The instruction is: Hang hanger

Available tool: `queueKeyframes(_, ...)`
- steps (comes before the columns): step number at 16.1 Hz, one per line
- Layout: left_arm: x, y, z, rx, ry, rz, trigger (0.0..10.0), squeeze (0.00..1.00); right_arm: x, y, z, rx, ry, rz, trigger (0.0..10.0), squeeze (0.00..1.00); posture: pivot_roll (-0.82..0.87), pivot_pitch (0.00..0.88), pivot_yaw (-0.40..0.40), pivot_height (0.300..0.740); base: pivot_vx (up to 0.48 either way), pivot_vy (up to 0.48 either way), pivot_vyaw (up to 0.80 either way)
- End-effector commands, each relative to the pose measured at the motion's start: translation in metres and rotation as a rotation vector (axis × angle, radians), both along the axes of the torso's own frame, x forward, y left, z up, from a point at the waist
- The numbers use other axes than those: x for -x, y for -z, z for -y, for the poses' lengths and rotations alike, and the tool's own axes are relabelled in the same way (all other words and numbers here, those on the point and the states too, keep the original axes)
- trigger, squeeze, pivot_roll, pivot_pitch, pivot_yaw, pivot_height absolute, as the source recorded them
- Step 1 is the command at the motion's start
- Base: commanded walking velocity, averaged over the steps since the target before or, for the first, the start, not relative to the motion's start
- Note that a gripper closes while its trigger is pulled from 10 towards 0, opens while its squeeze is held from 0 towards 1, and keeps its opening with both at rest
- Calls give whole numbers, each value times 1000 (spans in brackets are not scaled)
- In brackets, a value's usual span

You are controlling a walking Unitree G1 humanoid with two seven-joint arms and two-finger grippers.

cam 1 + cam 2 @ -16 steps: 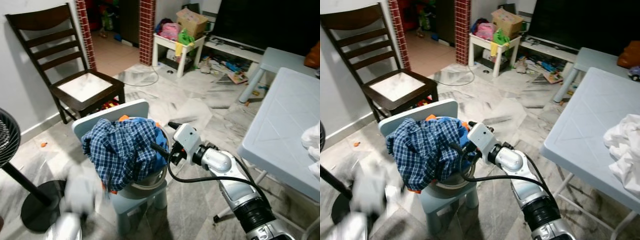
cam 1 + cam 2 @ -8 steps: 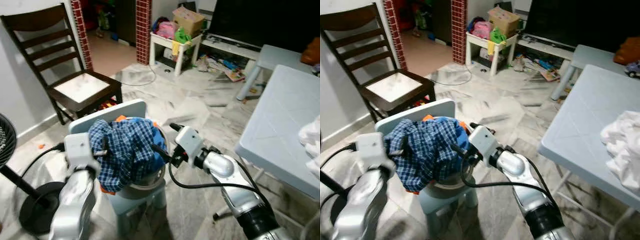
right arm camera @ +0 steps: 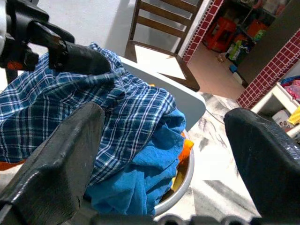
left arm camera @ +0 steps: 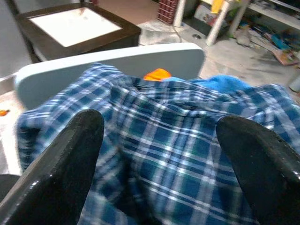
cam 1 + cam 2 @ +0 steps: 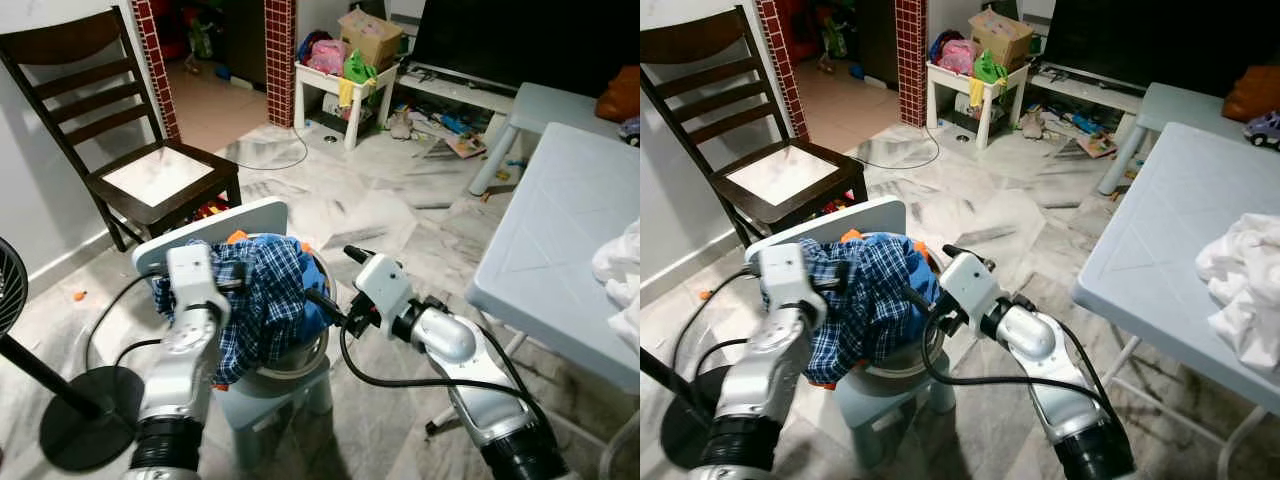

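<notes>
Two spread end effectors, left, right, flank plaid shirt.

- Dark wooden chair, upper left.
- Black fan base, lower left.
- Pale table, right, bearing white cloth.
- Cardboard box on white shelf, top centre.

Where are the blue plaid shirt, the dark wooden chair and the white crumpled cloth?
blue plaid shirt [image 5: 262, 305], left eye view, its middle.
dark wooden chair [image 5: 160, 177], left eye view, its seat.
white crumpled cloth [image 5: 1244, 290], right eye view, its middle.
</notes>
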State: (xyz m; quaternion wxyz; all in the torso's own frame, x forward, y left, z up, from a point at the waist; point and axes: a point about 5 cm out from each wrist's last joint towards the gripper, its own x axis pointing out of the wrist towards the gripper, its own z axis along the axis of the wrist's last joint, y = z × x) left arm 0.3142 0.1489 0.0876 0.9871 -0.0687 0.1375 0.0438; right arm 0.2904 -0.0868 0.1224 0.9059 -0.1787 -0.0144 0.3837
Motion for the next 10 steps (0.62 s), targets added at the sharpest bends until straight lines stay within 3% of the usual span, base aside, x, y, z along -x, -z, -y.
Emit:
queueKeyframes(1,-2,-5,11,5,41,13,10000,0,0,-4,5,2,21,13,10000,0,-60,31,-6,740,0,0,0)
queueKeyframes(4,10,12,30,61,75,-65,10000,0,0,-4,2,-1,28,12,10000,0,-55,34,-4,740,0,0,0)
queueKeyframes(5,11,17,31,85,66,-90,7765,0,0,-5,1,-1,25,13,10000,0,-57,34,-4,740,0,0,0)
queueKeyframes(6,12,20,34,113,69,-107,0,0,0,-5,0,0,23,14,10000,0,-56,35,-3,740,0,0,0)
queueKeyframes(10,13,23,32,137,57,-127,0,0,-1,-4,3,6,38,9,10000,0,-55,36,5,740,0,0,0)
